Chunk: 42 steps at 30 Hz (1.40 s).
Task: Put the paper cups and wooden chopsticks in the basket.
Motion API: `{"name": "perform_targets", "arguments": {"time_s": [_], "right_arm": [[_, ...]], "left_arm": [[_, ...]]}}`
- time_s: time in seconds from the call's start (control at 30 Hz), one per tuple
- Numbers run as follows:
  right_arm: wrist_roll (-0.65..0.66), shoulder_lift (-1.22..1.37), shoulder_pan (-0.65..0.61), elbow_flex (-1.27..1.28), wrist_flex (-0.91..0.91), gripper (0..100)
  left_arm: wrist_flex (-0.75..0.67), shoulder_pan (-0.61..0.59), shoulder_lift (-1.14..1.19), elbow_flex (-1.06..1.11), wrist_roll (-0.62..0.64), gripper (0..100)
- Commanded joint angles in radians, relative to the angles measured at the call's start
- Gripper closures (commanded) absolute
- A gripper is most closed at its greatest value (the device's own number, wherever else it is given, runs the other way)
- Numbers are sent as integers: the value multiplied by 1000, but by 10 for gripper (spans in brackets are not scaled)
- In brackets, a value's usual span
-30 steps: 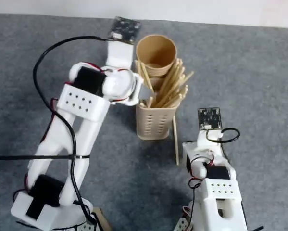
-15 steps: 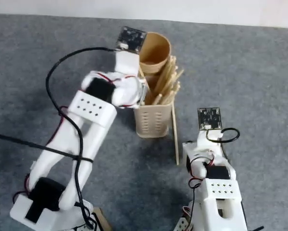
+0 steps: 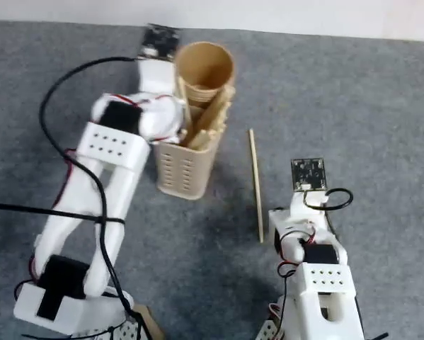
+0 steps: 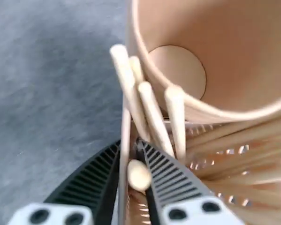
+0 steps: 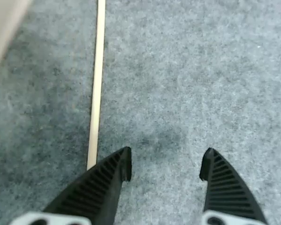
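The left pincer (image 4: 131, 149) was pinched onto the rim of the basket (image 3: 180, 173), close against the paper cup (image 3: 204, 67) nested there. A sideways pull on that rim could probably tip the light basket and spill the bundle. The right pincer (image 5: 164, 164) hung spread above the bench (image 3: 353, 106), just beside the near end of a loose chopstick (image 3: 255, 184). Lying flat, it might slip a grasp.

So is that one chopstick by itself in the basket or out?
Out. The lone chopstick lies flat on the grey table cover, apart from the basket, just ahead of the right gripper.
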Motion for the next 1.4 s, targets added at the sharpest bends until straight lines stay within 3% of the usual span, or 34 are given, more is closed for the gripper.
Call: {"name": "perform_targets", "arguments": {"time_s": [0.0, 0.13, 0.3, 0.43, 0.73, 1.1, 1.2, 1.37], "right_arm": [[-8, 2, 5, -4, -16, 753], [-8, 2, 5, -4, -16, 753], [-8, 2, 5, -2, -16, 753], [-8, 4, 5, -2, -16, 753], [-8, 4, 5, -2, -16, 753], [-6, 2, 5, -7, -16, 753], [-6, 2, 5, -12, -12, 753], [-5, 12, -41, -94, -10, 753]], "left_arm": [[25, -58, -12, -54, 15, 994], [23, -58, -13, -7, 17, 967], [28, -67, -22, -65, 17, 810], [80, -64, -22, -251, 14, 804], [345, -71, -16, -727, 11, 804], [594, -311, -22, -972, -2, 804], [612, -355, -27, -951, -110, 804], [614, -587, -176, -773, -167, 800]]}}
